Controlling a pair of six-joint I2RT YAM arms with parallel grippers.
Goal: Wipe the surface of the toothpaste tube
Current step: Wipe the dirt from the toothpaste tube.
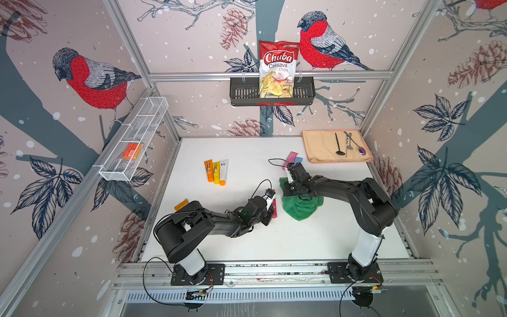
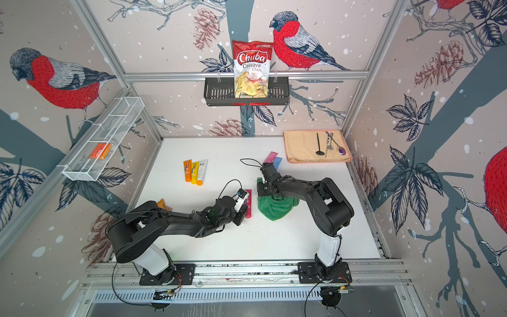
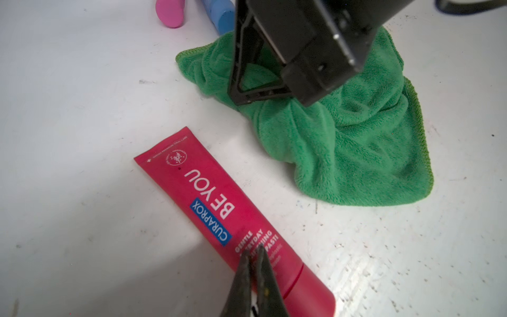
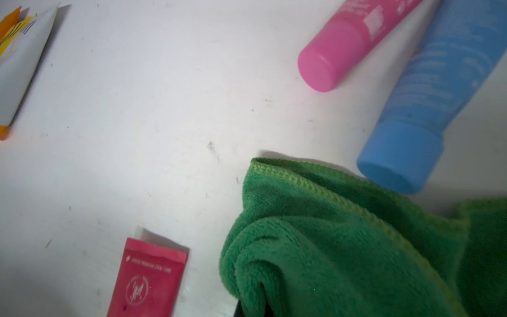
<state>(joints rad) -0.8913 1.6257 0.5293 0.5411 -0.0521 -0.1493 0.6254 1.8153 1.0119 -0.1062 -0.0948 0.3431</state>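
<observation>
The left gripper point(image 3: 253, 251), jaws closed together on nothing, rests its tips on the cap end of the red toothpaste tube point(image 3: 219, 208) lying flat on the white table point(image 3: 82, 109), probably to pin it, while just beside it the green cloth point(image 3: 343, 153) hangs bunched in the shut right gripper point(image 3: 274, 94), ready for wiping.

My white table point(image 1: 247, 241) carries a red tube point(image 3: 219, 208) near its middle, a green cloth point(image 1: 299, 210) bunched just beside it. A pink tube point(image 4: 343, 46) and a blue tube point(image 4: 428, 109) lie beyond the cloth. Three tubes point(image 1: 216, 171) lie toward the left edge, an orange piece point(image 1: 181, 204) sits at that edge, and a towel point(image 1: 321, 148) fills the far right corner.
</observation>
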